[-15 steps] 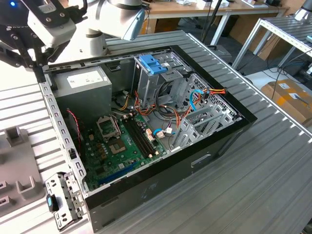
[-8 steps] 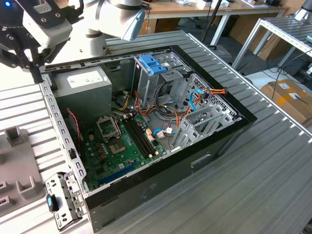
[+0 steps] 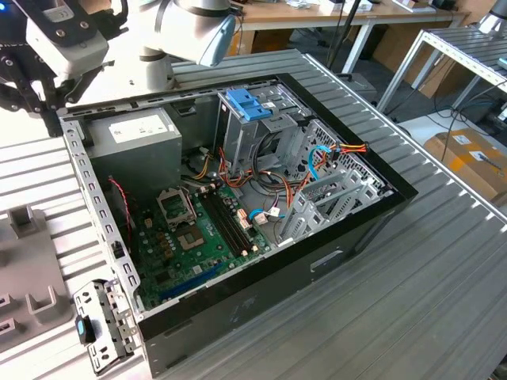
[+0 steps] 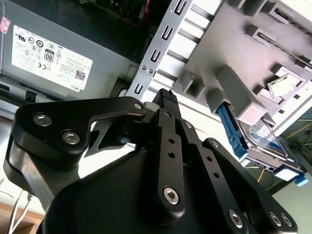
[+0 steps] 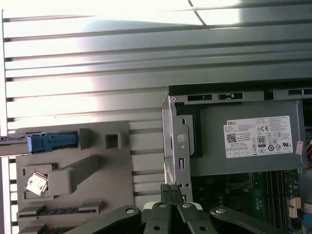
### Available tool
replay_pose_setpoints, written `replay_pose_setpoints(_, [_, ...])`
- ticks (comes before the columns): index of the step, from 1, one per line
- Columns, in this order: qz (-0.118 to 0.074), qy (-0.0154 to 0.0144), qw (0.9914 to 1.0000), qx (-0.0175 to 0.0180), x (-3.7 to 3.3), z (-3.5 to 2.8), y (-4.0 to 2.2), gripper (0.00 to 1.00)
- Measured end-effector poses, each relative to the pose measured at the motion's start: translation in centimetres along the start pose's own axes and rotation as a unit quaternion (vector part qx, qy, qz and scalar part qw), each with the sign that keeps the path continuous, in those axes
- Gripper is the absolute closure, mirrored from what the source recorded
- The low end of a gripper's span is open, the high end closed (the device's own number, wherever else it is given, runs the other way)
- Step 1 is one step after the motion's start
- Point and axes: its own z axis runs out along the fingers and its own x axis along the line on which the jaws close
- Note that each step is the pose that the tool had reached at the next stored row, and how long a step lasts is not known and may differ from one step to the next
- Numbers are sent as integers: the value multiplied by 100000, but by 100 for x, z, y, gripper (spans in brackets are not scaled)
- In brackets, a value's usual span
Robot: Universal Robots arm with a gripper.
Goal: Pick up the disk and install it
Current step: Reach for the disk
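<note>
The disk (image 4: 261, 139) is a flat silver drive with blue rails. It lies in the grey holder (image 4: 253, 73) beside the open computer case. In the first wrist view one blue rail of the disk (image 5: 48, 142) shows at the edge of the grey holder (image 5: 73, 170). My gripper (image 5: 170, 189) is shut with nothing between its fingers. It hangs over the case's metal corner by the power-supply box, apart from the disk. The second wrist view has the gripper (image 4: 167, 96) with its black fingertips pressed together above that same corner.
The open case (image 3: 238, 182) holds a grey power-supply box (image 3: 135, 134), a green motherboard (image 3: 190, 237), loose cables and a drive cage topped by a bare blue bracket (image 3: 248, 103). A small metal bracket (image 3: 99, 324) lies on the ribbed table (image 3: 412, 277).
</note>
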Motion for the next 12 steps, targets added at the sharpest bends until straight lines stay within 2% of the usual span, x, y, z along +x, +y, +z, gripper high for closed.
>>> replay_pose_setpoints(4, [-4,1,100000,1,54,-2,-4,89])
replay_pose_setpoints(12, [0,1,100000,1,117,-4,-9,89])
